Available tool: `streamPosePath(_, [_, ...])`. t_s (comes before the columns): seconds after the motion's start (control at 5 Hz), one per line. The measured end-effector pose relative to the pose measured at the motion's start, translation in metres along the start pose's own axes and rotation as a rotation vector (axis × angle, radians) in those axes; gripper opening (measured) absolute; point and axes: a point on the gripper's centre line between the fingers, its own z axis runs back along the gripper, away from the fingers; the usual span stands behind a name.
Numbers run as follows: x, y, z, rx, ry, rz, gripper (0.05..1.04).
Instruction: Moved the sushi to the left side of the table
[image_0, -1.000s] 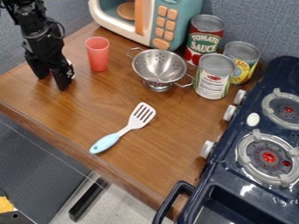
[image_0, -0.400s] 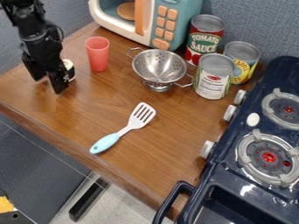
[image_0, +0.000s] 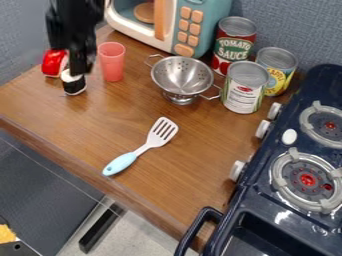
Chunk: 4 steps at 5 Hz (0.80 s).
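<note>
Wooden counter (image_0: 167, 175), red cup (image_0: 112, 62) near sushi (image_0: 73, 83), metal colander (image_0: 182, 75) beside cans (image_0: 244, 87)

Has black gripper (image_0: 81, 70) at upper left, near sushi (image_0: 73, 83), red-and-white object (image_0: 53, 63) and red cup (image_0: 111, 64); has spatula (image_0: 139, 151) mid-counter, colander (image_0: 180, 75) beyond, stove (image_0: 264, 205) at right.

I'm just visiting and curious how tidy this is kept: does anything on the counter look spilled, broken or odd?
Nothing stands out. The red cup, metal colander and three cans stand upright, the slotted spatula lies flat, and the black-and-white toy sushi is near the cup. I see no spill or damage.
</note>
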Motion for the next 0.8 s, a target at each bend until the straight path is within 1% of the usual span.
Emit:
streamPosePath(0.2, [0.015, 0.002, 0.003, -0.017, -0.002, -0.052, 0.999])
streamPosePath(0.4, [0.030, 0.001, -0.014, -0.047, -0.004, -0.094, 0.999])
streamPosePath(0.6, [0.033, -0.013, -0.035, -0.037, -0.103, -0.129, 0.999])
streamPosePath(0.8, [0.040, -0.027, -0.034, 0.059, 0.011, -0.089, 0.999])
